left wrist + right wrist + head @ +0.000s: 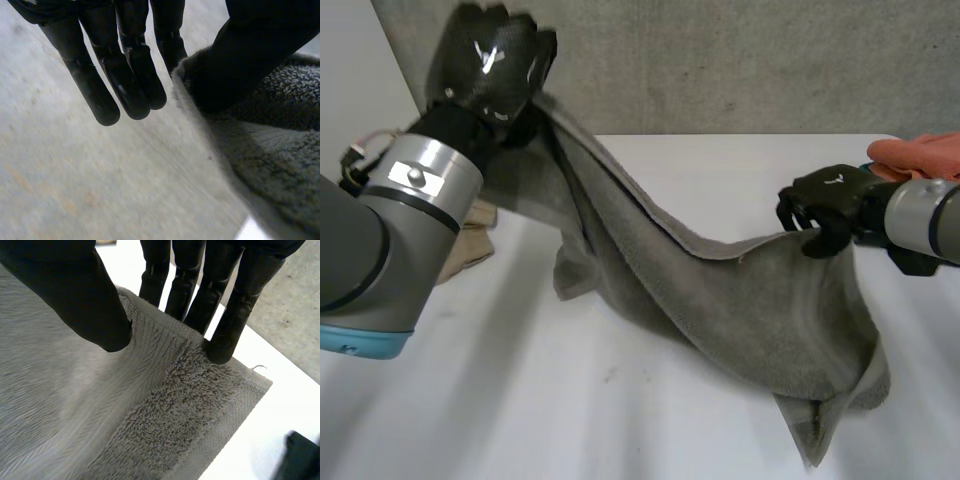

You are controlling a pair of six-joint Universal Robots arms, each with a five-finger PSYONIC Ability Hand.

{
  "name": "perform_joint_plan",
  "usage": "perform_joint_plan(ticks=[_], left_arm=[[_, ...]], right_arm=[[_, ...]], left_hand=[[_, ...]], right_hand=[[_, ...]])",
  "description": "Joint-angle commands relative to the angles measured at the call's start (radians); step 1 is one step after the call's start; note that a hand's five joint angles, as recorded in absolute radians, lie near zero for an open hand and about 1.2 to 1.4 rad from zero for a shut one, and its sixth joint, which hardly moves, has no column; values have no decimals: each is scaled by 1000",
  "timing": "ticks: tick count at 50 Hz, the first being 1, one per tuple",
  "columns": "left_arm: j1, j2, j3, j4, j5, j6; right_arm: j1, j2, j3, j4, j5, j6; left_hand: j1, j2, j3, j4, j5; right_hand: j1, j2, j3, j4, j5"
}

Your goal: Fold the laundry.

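Observation:
A grey towel stretches across the white table between my two hands. My left hand is raised high at the far left, and the towel hangs down from it. In the left wrist view that hand pinches a corner of the towel between thumb and a finger. My right hand holds the towel's upper edge lower down at the right. In the right wrist view its thumb presses on the towel near a corner, with the fingers behind the hem. The towel's lower part sags onto the table.
A beige cloth lies at the left behind my left arm. An orange cloth lies at the far right, behind my right arm. A grey wall rises behind the table. A dark part of me shows as a blur at the edge of the right wrist view.

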Motion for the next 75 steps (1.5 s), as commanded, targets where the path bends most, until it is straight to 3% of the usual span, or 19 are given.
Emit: perform_joint_plan(ticks=[1, 7, 10, 15, 20, 23, 27, 33, 39, 40, 41, 45, 49, 53, 60, 66, 71, 75], left_arm=[[39, -151, -7, -11, -1, 1], [47, -286, 28, -6, -1, 22], [46, -342, 76, -2, 1, 52], [53, -452, 315, 10, 1, 162], [70, -492, 594, 81, -1, 181], [84, -491, 709, 176, -13, 156], [81, -466, 719, 242, -11, 125], [81, -380, 550, 244, 1, 105], [73, -270, 279, 256, 54, 104], [72, -261, 244, 256, 65, 104], [72, -251, 221, 256, 71, 104], [52, -167, 83, 253, 94, 104], [32, -74, -3, 241, 96, 105], [18, 40, -86, 233, 97, 104], [-28, 229, -180, 147, 122, 102], [-62, 324, -197, 75, 136, 104], [-66, 367, -195, 67, 131, 102], [-80, 395, -192, 64, 130, 102]], right_arm=[[2, -49, 173, 0, 132, -215], [9, -3, 210, -27, 332, -347], [25, 52, 148, -93, 383, -352], [91, 149, -84, -285, 466, -286], [117, 184, -306, -564, 549, -142], [121, 152, -334, -765, 591, -97], [149, 72, -279, -854, 594, -89], [172, -15, -100, -851, 559, -85], [172, -17, 46, -820, 480, -71], [170, -15, 57, -810, 468, -60], [164, -9, 69, -782, 445, -28], [152, 37, 55, -699, 361, 100], [131, 98, -33, -621, 231, 231], [94, 166, -137, -543, 108, 331], [104, 276, -244, -529, -30, 418], [242, 373, -264, -527, -126, 463], [340, 448, -265, -523, -132, 521], [400, 503, -281, -538, -59, 532]], left_hand=[[222, 196, 200, 194, 254], [222, 196, 200, 194, 254], [222, 196, 200, 194, 254], [222, 196, 200, 194, 254], [222, 196, 200, 194, 254], [222, 196, 200, 194, 254], [222, 196, 200, 194, 254], [222, 196, 200, 194, 254], [222, 196, 200, 194, 254], [222, 196, 200, 194, 254], [222, 196, 200, 194, 254], [222, 196, 200, 194, 254], [222, 196, 200, 194, 254], [222, 196, 200, 194, 254], [222, 196, 200, 194, 254], [222, 196, 200, 194, 254], [222, 196, 200, 194, 254], [222, 196, 200, 194, 254]], right_hand=[[547, 215, 218, 207, 233], [547, 215, 218, 207, 233], [547, 215, 218, 207, 233], [547, 215, 218, 207, 233], [547, 215, 218, 207, 233], [547, 215, 218, 207, 233], [547, 215, 218, 207, 233], [547, 215, 218, 207, 233], [547, 215, 218, 207, 233], [478, 146, 149, 138, 165], [225, -107, -104, -116, -89], [-378, -710, -707, -719, -692], [-602, -934, -931, -942, -915], [-609, -941, -938, -949, -922], [-623, -955, -952, -964, -937], [-638, -970, -967, -978, -952], [-638, -970, -967, -978, -952], [-635, -967, -964, -976, -949]])
